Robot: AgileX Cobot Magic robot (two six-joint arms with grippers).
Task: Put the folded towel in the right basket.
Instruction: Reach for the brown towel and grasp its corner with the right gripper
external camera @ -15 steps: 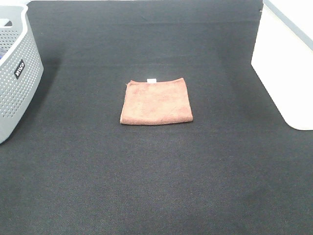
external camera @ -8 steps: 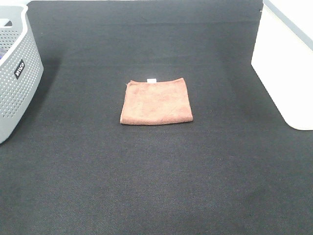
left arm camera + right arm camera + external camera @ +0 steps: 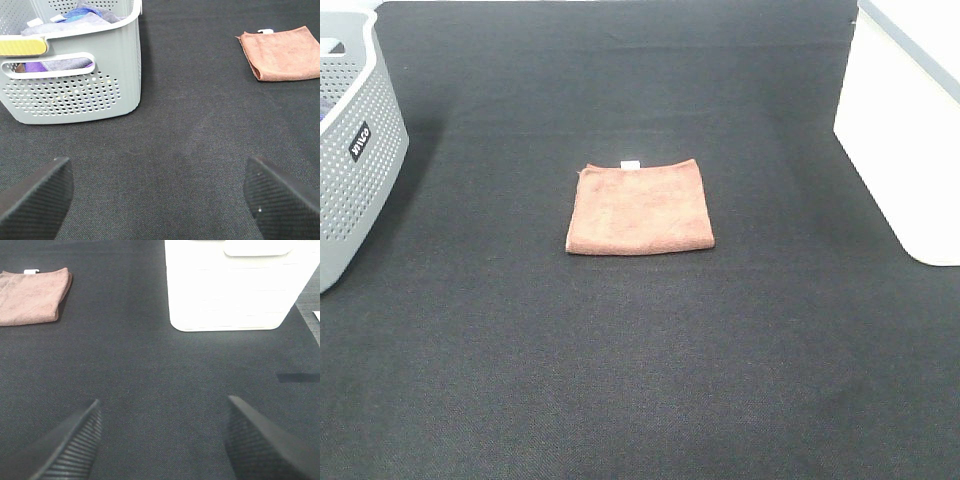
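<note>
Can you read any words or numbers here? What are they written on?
Black label on the grey perforated plastic basket: white letters, too blurred to read.
Small white tag on the folded terracotta-brown plush towel: too small to show any print.
Smooth white plastic bin: no writing seen.

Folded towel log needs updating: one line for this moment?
folded towel: flat, untouched | left basket: apart from towel | left hand: open, empty | right hand: open, empty
</note>
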